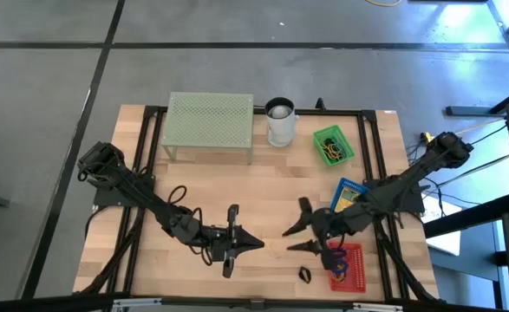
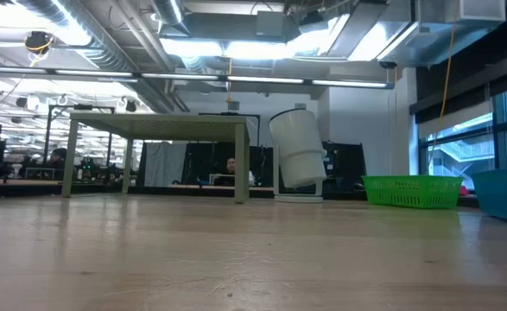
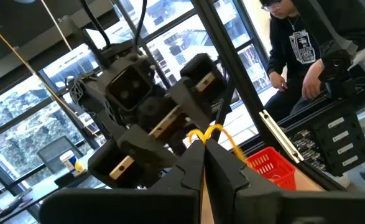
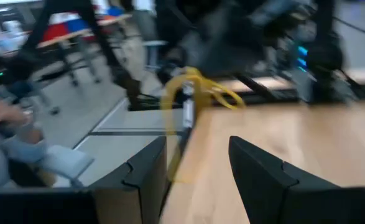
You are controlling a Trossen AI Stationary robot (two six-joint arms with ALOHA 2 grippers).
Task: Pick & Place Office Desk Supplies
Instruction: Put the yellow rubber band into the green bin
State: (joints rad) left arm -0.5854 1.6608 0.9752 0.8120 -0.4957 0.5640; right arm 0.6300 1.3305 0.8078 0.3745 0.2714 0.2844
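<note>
Your left gripper pinches a yellow rubber band, its loop pointing toward the right gripper. Right jaws spread; red basket nearby.

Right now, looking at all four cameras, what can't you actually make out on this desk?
- Green basket contents: too small in the high view; the wall hides them in the low view.
- Red basket: partly hidden by the right gripper.
- Yellow rubber band at the left gripper: partly hidden by the fingers.
- Right wrist view: blurred.
</note>
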